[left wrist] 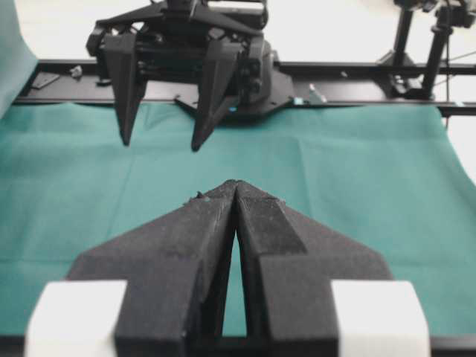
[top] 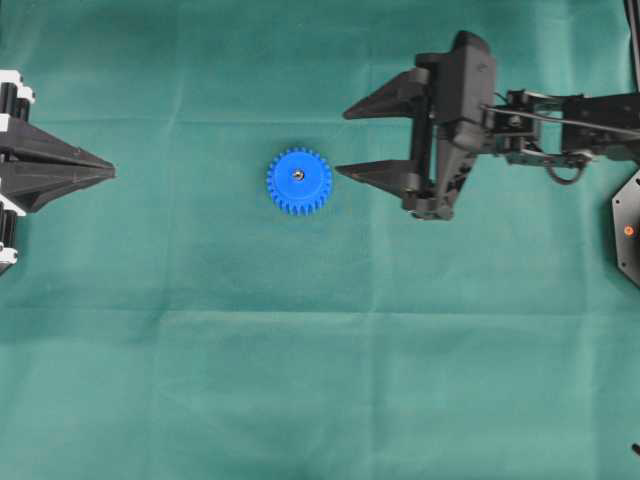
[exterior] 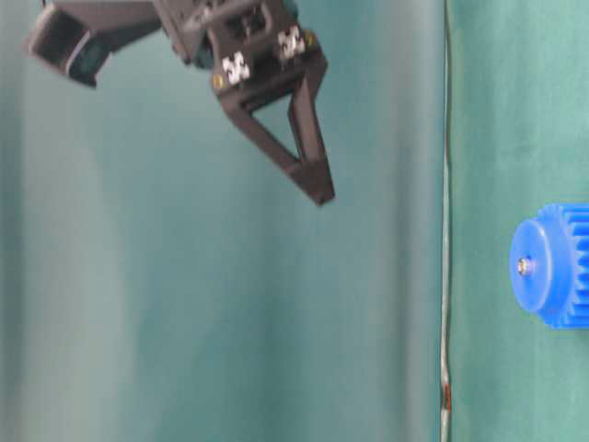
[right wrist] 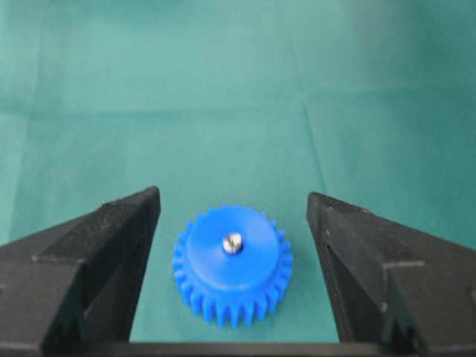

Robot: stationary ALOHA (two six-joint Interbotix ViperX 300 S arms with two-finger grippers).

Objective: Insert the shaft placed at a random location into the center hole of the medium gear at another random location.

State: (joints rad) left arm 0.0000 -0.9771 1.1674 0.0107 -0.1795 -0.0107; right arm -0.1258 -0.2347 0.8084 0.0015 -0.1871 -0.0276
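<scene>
The shaft [right wrist: 233,242] shows only its shiny tip above the medium gear [right wrist: 232,265]; right gripper [top: 341,143] spread, left gripper [top: 112,172] pressed together.

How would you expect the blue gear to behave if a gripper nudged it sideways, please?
The medium gear lies flat and squat on the green cloth, so it would likely slide, not tip or roll. Looks like rigid plastic, probably light. The shaft seated in its middle would probably go along.

no readable text, no label, no brand name, no number, no sign in any view
</scene>
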